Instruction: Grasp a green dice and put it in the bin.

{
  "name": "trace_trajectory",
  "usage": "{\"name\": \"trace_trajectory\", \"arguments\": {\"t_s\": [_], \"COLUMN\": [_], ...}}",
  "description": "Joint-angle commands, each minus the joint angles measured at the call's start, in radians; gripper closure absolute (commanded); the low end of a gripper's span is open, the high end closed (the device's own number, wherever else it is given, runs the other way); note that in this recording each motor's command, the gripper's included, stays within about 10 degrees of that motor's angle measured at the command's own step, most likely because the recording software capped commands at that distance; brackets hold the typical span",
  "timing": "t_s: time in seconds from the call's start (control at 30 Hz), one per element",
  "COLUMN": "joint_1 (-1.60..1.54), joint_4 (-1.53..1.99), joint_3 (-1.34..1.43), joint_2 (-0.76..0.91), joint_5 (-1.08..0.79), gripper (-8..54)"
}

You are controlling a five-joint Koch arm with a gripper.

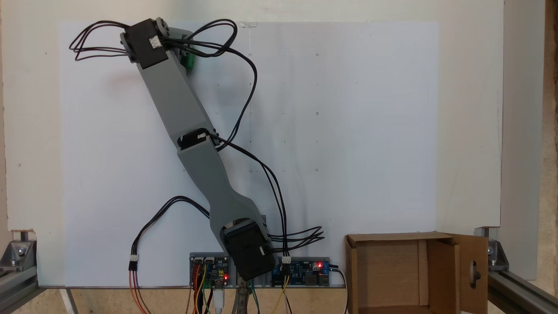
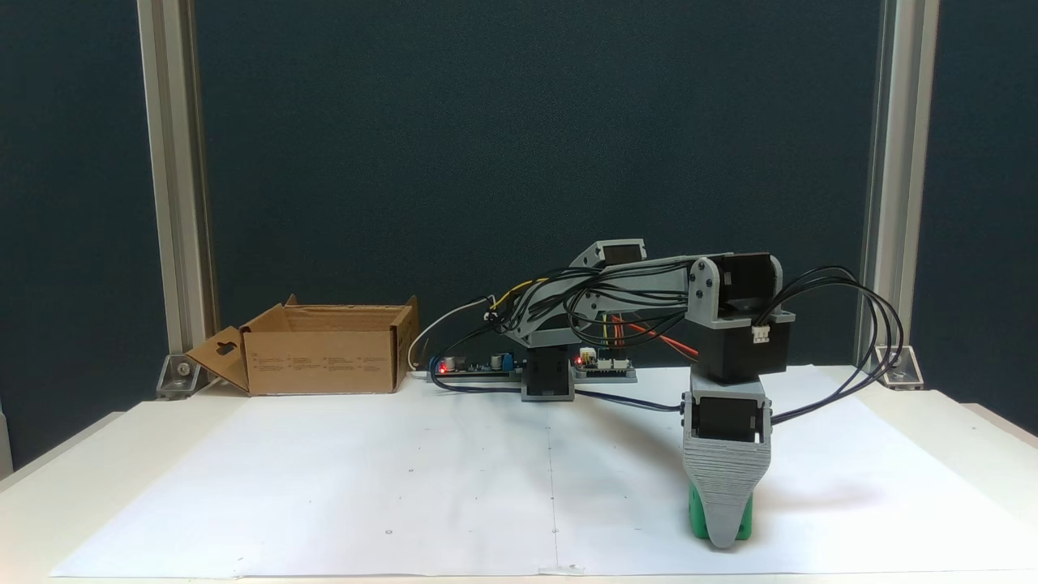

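The green dice (image 2: 697, 513) rests on the white paper at the front right, mostly hidden behind the grey jaw of my gripper (image 2: 724, 531), which points straight down onto it. From above, a sliver of the green dice (image 1: 189, 61) shows at the top beside the wrist motor, and my gripper (image 1: 185, 54) is covered by the arm. The jaws lie one behind the other, so their gap stays hidden. The bin (image 2: 324, 357), an open brown cardboard box (image 1: 352, 266) with a slotted flap, stands beside the arm's base, well away from the dice.
Circuit boards (image 1: 301, 272) with red lights and bundled wires sit at the arm's base (image 2: 547, 380). Black cables (image 2: 859, 341) loop out beyond the wrist. Aluminium posts (image 2: 166, 203) stand at the table's back corners. A white paper sheet (image 1: 348, 131) covers the table.
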Motion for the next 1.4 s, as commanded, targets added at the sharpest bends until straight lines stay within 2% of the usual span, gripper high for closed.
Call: {"name": "trace_trajectory", "arguments": {"t_s": [0.0, 0.57, 0.6, 0.77, 1.07, 1.37], "joint_1": [0.000, 0.012, 0.012, 0.018, 0.018, -0.040], "joint_4": [-0.006, -0.003, -0.002, 0.005, 0.058, 0.311], "joint_3": [-0.061, -0.061, -0.061, -0.061, -0.061, -0.061], "joint_2": [0.012, 0.012, 0.012, 0.012, 0.017, 0.250], "joint_5": [0.060, 0.060, 0.060, 0.060, 0.060, 0.060], "gripper": [14.6, 14.7, 15.6, 33.6, 34.0, 34.0]}}
